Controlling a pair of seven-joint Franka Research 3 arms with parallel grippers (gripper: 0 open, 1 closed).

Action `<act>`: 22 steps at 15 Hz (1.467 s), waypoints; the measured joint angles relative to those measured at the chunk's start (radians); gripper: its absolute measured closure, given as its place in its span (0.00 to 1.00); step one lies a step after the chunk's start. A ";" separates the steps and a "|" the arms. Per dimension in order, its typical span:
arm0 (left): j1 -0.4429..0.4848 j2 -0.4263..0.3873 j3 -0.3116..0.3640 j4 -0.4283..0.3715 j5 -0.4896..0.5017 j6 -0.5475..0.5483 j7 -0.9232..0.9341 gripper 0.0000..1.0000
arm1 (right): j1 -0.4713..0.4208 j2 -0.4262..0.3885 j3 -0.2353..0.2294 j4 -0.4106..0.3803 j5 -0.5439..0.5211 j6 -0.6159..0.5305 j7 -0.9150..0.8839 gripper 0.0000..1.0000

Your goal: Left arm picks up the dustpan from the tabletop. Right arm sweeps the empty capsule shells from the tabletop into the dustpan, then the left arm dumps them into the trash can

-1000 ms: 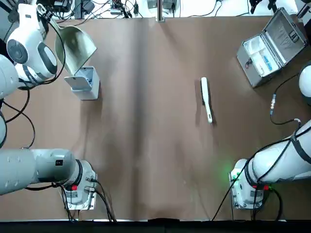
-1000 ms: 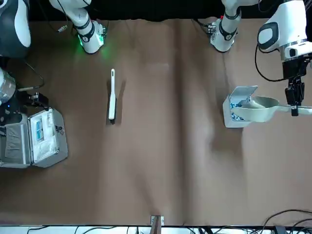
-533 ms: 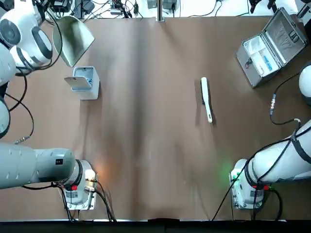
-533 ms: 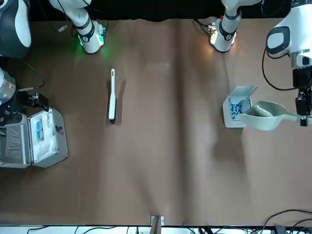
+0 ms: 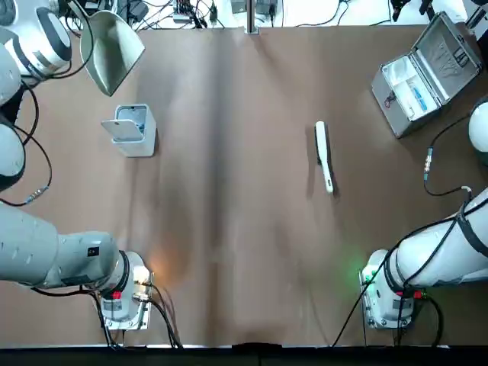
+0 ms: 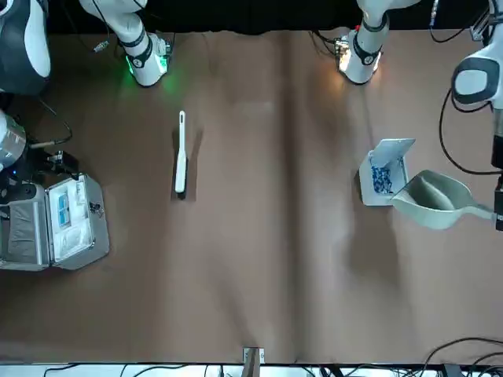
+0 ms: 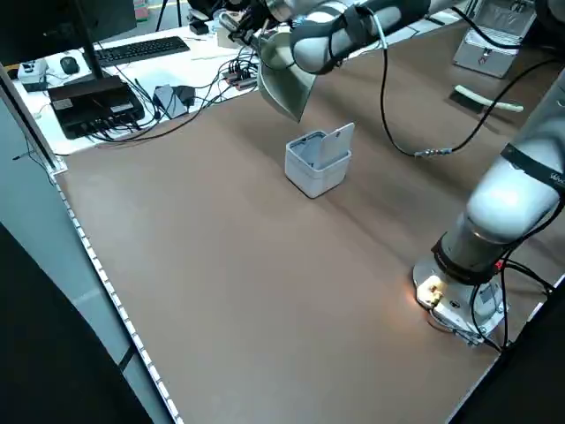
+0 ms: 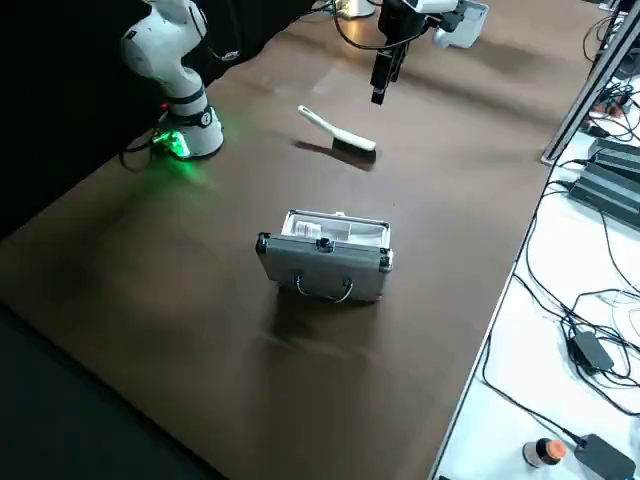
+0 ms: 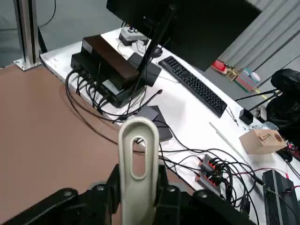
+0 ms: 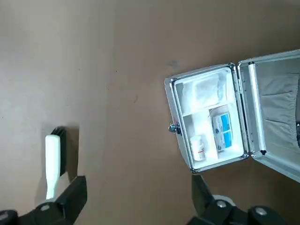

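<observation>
A: What sits at the right edge?
B: The left gripper (image 6: 498, 206) holds the dustpan (image 6: 434, 199) by its handle, the scoop just beside the trash can (image 6: 380, 173).

A: And the bin?
B: Its flap is up, with blue specks inside.

A: Elsewhere?
B: A white brush (image 6: 181, 157) lies on the tabletop (image 6: 267, 259), and an open metal case (image 6: 53, 224) is near the left edge.

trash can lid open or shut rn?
Open. The trash can has its white flap raised, and blue-white capsule shells show inside in the front view.

no legible text anywhere
</observation>
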 joint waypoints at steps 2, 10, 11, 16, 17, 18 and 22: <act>0.008 0.018 0.001 0.054 0.000 -0.081 -0.030 0.67 | 0.000 0.000 0.000 0.000 0.000 0.000 0.000 0.01; 0.078 0.120 0.040 0.372 0.000 -0.501 -0.113 0.67 | 0.000 0.001 0.000 0.000 0.000 0.000 0.000 0.01; 0.078 0.130 0.056 0.411 0.001 -0.556 -0.132 0.67 | 0.000 0.001 0.000 0.000 0.000 0.000 0.000 0.01; 0.071 0.206 0.104 0.674 0.194 -0.954 -0.402 0.67 | 0.000 0.001 0.001 0.000 0.000 0.000 0.000 0.01; 0.067 0.221 0.105 0.691 0.204 -0.975 -0.441 0.67 | 0.000 0.001 0.001 0.000 0.000 0.000 0.000 0.01; 0.063 0.236 0.111 0.700 0.207 -0.982 -0.473 0.67 | 0.000 0.001 0.001 0.000 0.000 0.000 0.000 0.01; 0.065 0.311 0.144 0.731 0.218 -1.017 -0.561 0.67 | 0.000 0.001 0.000 0.000 0.000 0.002 0.000 0.01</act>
